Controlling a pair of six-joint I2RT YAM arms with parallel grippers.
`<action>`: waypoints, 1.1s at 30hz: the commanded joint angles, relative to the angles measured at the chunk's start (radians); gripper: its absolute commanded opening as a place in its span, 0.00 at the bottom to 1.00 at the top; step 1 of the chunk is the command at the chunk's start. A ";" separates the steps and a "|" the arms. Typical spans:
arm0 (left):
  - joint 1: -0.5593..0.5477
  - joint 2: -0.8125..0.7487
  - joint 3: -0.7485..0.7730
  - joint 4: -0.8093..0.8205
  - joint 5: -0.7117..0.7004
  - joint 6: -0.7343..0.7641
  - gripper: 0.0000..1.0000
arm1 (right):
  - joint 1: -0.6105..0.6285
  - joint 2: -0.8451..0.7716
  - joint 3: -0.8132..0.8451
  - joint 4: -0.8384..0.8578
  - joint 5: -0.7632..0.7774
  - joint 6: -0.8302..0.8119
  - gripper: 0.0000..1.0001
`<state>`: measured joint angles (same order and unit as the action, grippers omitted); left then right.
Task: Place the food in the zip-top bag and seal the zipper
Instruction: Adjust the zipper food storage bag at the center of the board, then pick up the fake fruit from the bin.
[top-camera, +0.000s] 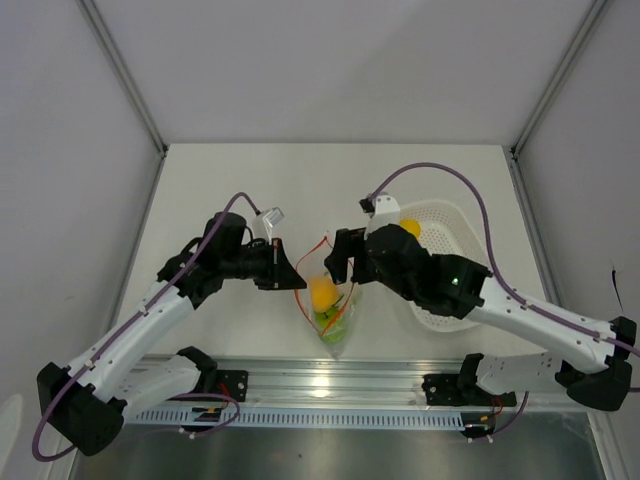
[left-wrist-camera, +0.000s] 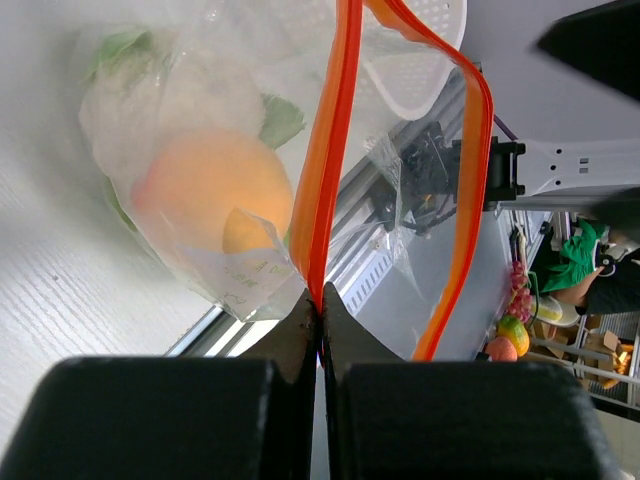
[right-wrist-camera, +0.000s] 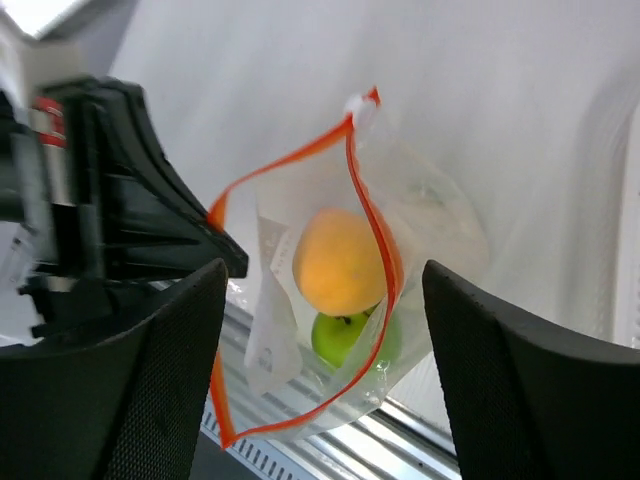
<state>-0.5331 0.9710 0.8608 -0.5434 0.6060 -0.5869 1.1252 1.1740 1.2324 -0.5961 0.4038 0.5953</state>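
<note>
Pinching one lip of the zipper (left-wrist-camera: 325, 170), the left gripper (left-wrist-camera: 320, 310) has its jaws fully closed on the orange strip, roughly partway along it, and draws that lip to the left. The other lip bows away to the right, so the mouth of the bag (top-camera: 335, 325) gapes as a loop whose long axis runs roughly near to far. The right gripper (right-wrist-camera: 322, 275) hangs over that mouth with its jaws spread wide and nothing between them; seen from its wrist, the opening lies straight ahead, framed by its two fingers (right-wrist-camera: 150, 380). Inside the bag an orange fruit (right-wrist-camera: 340, 260) rests on a green apple (right-wrist-camera: 345, 338), with paler pieces beside them that are too blurred through the plastic to name. The bag's closed end points toward the near edge of the table (top-camera: 230, 180). To the right sits the white basket (top-camera: 455, 305), with a yellow fruit (top-camera: 410, 228) at its far-left side, close behind the right wrist. That fruit looks unpacked, and the right arm is much the nearer one to fetch it; the mouth should stay open until then.
</note>
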 joint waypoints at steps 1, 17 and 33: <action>0.005 -0.018 0.040 0.033 0.011 -0.013 0.01 | -0.005 -0.091 0.102 -0.033 0.100 -0.037 0.81; 0.007 -0.052 0.040 0.023 0.031 -0.027 0.01 | -0.781 -0.016 -0.217 0.159 -0.272 0.000 0.94; 0.005 -0.028 0.006 0.042 0.047 -0.028 0.01 | -0.791 0.360 -0.284 0.430 -0.201 0.000 0.97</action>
<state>-0.5335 0.9440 0.8608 -0.5396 0.6197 -0.6022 0.3416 1.4944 0.9466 -0.2588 0.1669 0.5926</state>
